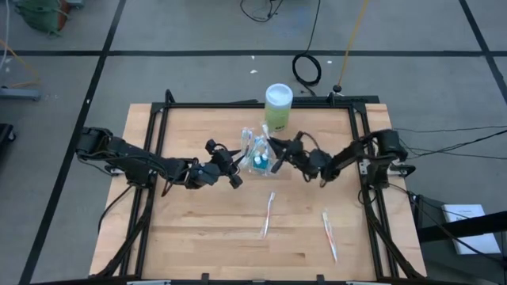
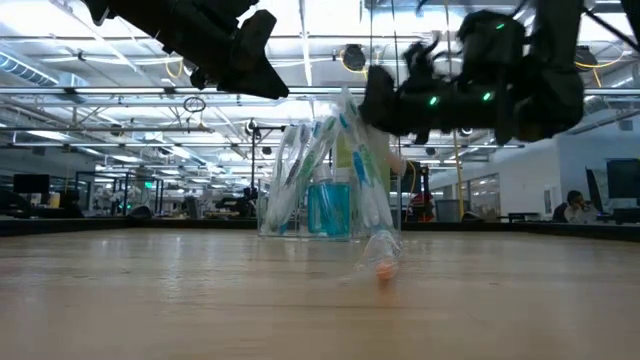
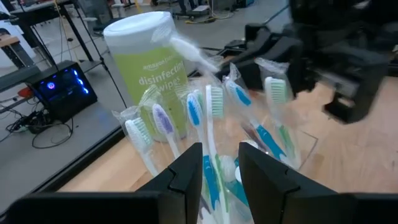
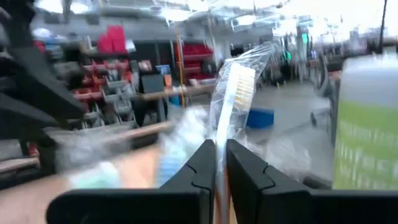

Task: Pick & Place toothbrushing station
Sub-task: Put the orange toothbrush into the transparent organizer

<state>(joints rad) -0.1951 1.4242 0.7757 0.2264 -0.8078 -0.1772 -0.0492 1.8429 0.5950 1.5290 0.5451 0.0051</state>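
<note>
Station: the clear toothbrushing station (image 1: 257,157) stands upper centre of the high view, crowded with wrapped toothbrushes
My right gripper (image 4: 220,163): fingers pinched on one wrapped toothbrush (image 4: 231,93), just right of the station
My left gripper (image 3: 220,167): fingers parted, close on the station's left, holding nothing
Obstacle: green canister (image 1: 278,107) just behind the station, near the table's (image 1: 190,237) far edge
Open room: bare wood lower left; two loose toothbrushes (image 1: 268,214) lie lower centre and right
</note>
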